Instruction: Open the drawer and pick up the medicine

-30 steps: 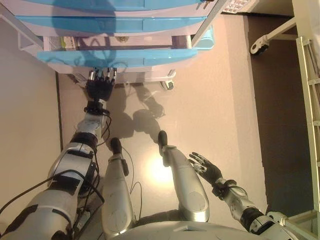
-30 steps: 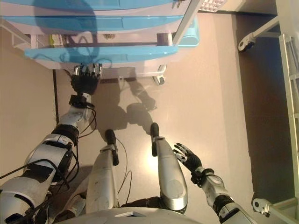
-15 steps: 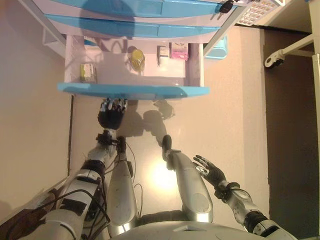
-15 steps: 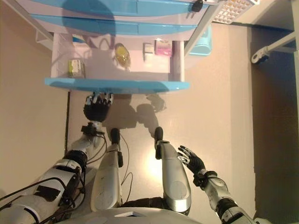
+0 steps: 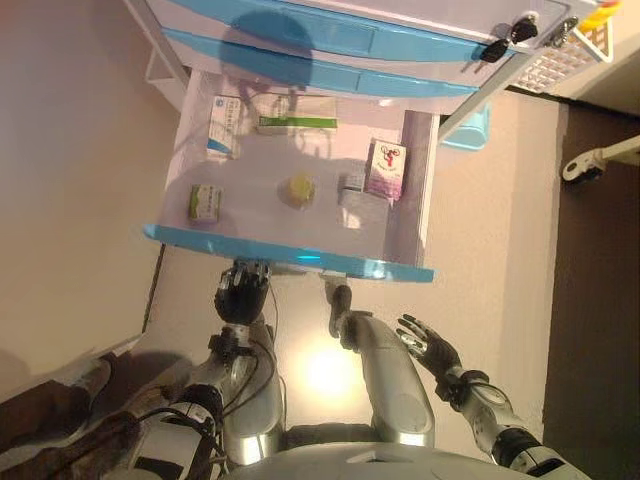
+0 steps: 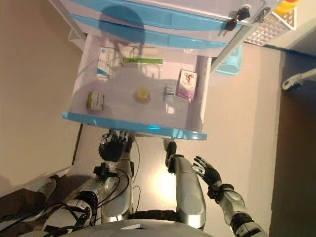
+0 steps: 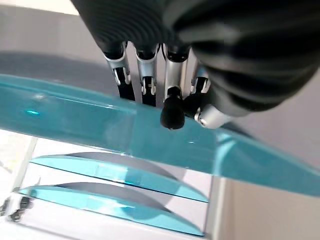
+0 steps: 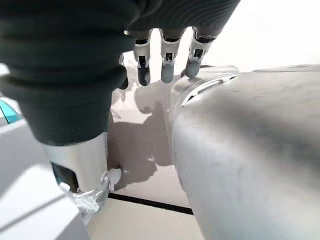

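Observation:
The cabinet's bottom drawer (image 5: 290, 258) stands pulled out, its blue front towards me. Inside lie a small green box (image 5: 204, 203), a yellow round bottle (image 5: 299, 189), a purple box (image 5: 386, 168), a small grey-white pack (image 5: 353, 185), a white-and-blue box (image 5: 222, 126) and a long white-and-green box (image 5: 296, 122). My left hand (image 5: 243, 292) is at the drawer's front from below. In the left wrist view its fingers (image 7: 142, 75) hook behind the blue lip and the thumb presses the front. My right hand (image 5: 428, 342) hangs open low at the right, beside my thigh, holding nothing.
Two shut blue drawers (image 5: 300, 30) sit above the open one, with keys (image 5: 521, 32) in the locks at the cabinet's right corner. A white basket (image 5: 560, 62) and a light blue bin (image 5: 470, 128) stand by the cabinet's right side. A white wheeled frame (image 5: 592, 165) is at the far right.
The drawer has slid out much further with my left hand on its front, baring all the boxes inside. The camera view has shifted. The right hand has stayed put.

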{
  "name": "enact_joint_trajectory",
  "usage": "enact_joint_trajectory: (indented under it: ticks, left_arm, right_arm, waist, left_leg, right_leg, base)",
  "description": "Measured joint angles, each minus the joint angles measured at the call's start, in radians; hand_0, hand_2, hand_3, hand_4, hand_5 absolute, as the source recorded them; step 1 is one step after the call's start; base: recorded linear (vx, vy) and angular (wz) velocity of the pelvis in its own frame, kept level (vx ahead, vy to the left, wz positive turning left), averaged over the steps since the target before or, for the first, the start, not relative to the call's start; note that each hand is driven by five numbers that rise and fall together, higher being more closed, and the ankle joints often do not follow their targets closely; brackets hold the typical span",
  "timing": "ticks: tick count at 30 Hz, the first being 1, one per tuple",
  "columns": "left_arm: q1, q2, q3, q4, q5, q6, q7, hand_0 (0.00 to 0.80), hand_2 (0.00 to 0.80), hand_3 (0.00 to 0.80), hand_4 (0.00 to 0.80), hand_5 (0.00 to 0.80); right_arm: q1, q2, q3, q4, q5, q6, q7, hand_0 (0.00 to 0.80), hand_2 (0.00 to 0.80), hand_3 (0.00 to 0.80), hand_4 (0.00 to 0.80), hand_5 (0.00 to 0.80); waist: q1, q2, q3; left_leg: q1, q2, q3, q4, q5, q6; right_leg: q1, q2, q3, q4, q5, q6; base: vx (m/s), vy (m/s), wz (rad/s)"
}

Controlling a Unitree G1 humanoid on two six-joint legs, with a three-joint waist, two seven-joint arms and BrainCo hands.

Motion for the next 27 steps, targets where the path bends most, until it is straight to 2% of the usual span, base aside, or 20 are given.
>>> enact_joint_trajectory:
  ticks: [3, 6, 10, 11, 12, 16, 22, 27]
  left_arm:
    - [0.0, 0.0, 0.013, 0.006, 0.022, 0.021, 0.021, 0.8, 0.8, 0.8, 0.8, 0.8]
    - [0.0, -0.005, 0.085, 0.023, 0.01, 0.026, 0.033, 0.8, 0.8, 0.8, 0.8, 0.8]
    - [0.057, 0.04, 0.112, 0.093, 0.01, 0.03, 0.06, 0.8, 0.8, 0.8, 0.8, 0.8]
    - [0.081, 0.05, 0.118, 0.111, 0.011, 0.039, 0.076, 0.439, 0.439, 0.439, 0.439, 0.439]
    - [0.102, 0.056, 0.124, 0.128, 0.011, 0.044, 0.093, 0.0, 0.0, 0.0, 0.0, 0.0]
    - [0.153, 0.075, 0.146, 0.174, 0.011, 0.06, 0.185, 0.0, 0.0, 0.0, 0.0, 0.0]
    - [0.151, 0.082, 0.154, 0.198, 0.01, 0.064, 0.306, 0.0, 0.0, 0.0, 0.0, 0.0]
    - [0.151, 0.081, 0.177, 0.229, 0.01, 0.059, 0.407, 0.0, 0.0, 0.0, 0.0, 0.0]
  right_arm:
    - [0.0, 0.008, -0.018, 0.002, 0.001, -0.005, 0.002, 0.0, 0.0, 0.0, 0.0, 0.0]
    - [0.0, 0.009, -0.038, 0.003, 0.001, -0.016, 0.007, 0.0, 0.0, 0.0, 0.0, 0.0]
    - [-0.006, 0.012, -0.045, 0.029, 0.001, -0.032, 0.019, 0.0, 0.0, 0.0, 0.0, 0.0]
    - [-0.006, 0.013, -0.049, 0.034, 0.001, -0.033, 0.022, 0.0, 0.0, 0.0, 0.0, 0.0]
    - [-0.006, 0.018, -0.061, 0.042, 0.001, -0.033, 0.022, 0.0, 0.0, 0.0, 0.0, 0.0]
    - [-0.006, 0.036, -0.083, 0.076, 0.0, -0.044, 0.027, 0.0, 0.0, 0.0, 0.0, 0.0]
    - [-0.004, 0.044, -0.107, 0.117, 0.0, -0.046, 0.048, 0.0, 0.0, 0.0, 0.0, 0.0]
    - [0.009, 0.046, -0.122, 0.157, -0.001, -0.051, 0.051, 0.0, 0.0, 0.0, 0.0, 0.0]
  waist:
    - [0.0, 0.001, 0.0]
    - [0.025, 0.005, -0.002]
    - [0.039, 0.01, -0.003]
    - [0.046, 0.01, -0.003]
    - [0.053, 0.01, -0.003]
    - [0.063, 0.009, -0.005]
    - [0.056, 0.006, -0.012]
    - [0.053, 0.004, -0.076]
  left_leg:
    - [0.01, 0.002, -0.019, 0.001, 0.006, 0.004]
    - [0.022, 0.002, -0.023, -0.002, 0.008, 0.0]
    - [0.029, -0.003, -0.023, -0.008, 0.015, -0.011]
    - [0.032, -0.005, -0.023, -0.014, 0.015, -0.012]
    - [0.033, -0.006, -0.023, -0.015, 0.015, -0.013]
    - [0.039, -0.012, -0.022, -0.018, 0.015, -0.013]
    - [0.059, -0.02, -0.019, -0.029, 0.015, -0.013]
    - [0.056, -0.02, -0.019, -0.03, 0.014, -0.013]
  right_leg:
    - [0.023, 0.002, -0.024, 0.001, -0.013, -0.004]
    - [0.037, 0.002, -0.031, 0.001, -0.022, -0.006]
    - [0.051, -0.004, -0.037, 0.002, -0.032, -0.001]
    - [0.053, -0.006, -0.037, 0.002, -0.034, 0.001]
    - [0.054, -0.008, -0.037, 0.002, -0.035, 0.002]
    - [0.067, -0.019, -0.046, 0.004, -0.042, 0.008]
    - [0.081, -0.02, -0.025, 0.002, -0.044, 0.014]
    - [0.079, -0.019, -0.025, -0.005, -0.046, 0.016]
  base:
    - [0.03, -0.045, 0.21]
    - [0.033, -0.02, 0.14]
    - [0.028, 0.008, 0.15]
    - [0.029, 0.015, 0.13]
    - [0.016, 0.02, 0.1]
    - [0.014, 0.043, 0.12]
    - [0.007, 0.021, 0.01]
    - [0.0, 0.0, 0.0]
